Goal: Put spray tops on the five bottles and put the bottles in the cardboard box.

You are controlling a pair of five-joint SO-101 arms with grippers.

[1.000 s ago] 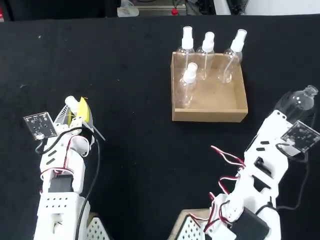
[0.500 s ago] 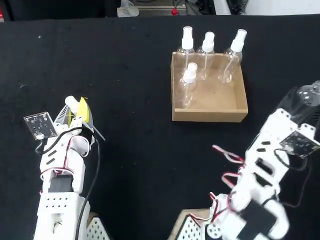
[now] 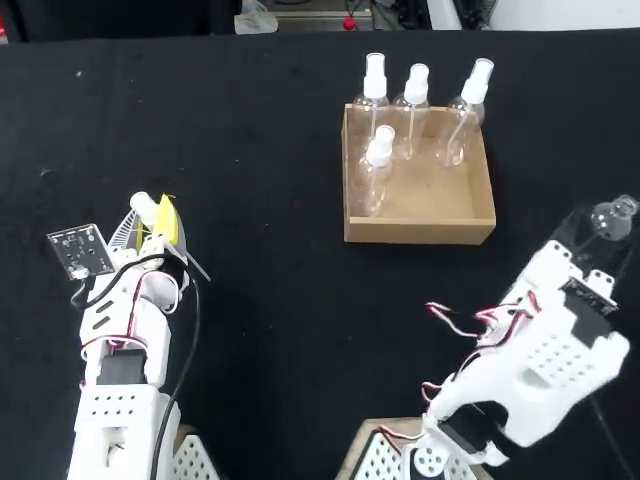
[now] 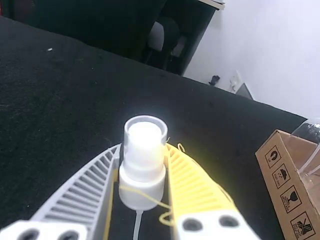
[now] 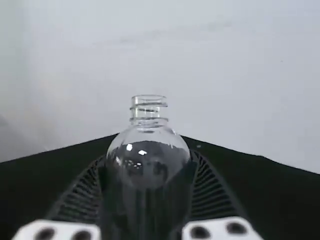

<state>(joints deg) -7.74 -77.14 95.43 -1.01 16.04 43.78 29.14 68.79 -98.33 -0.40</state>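
My left gripper at the table's left is shut on a white spray top, held between its grey and yellow fingers, dip tube trailing back. At the right edge my right gripper is shut on a clear, uncapped bottle whose open threaded neck points up and away. The cardboard box stands at the back centre-right. It holds several clear bottles with white spray tops, all upright.
The black table runs wide between the two arms and in front of the box. The box's corner shows in the left wrist view. Perforated white arm bases sit at the near edge.
My right arm has swung, lowering and tilting the uncapped bottle toward the right edge; its wrist has rotated. The left arm and spray top have stayed still.
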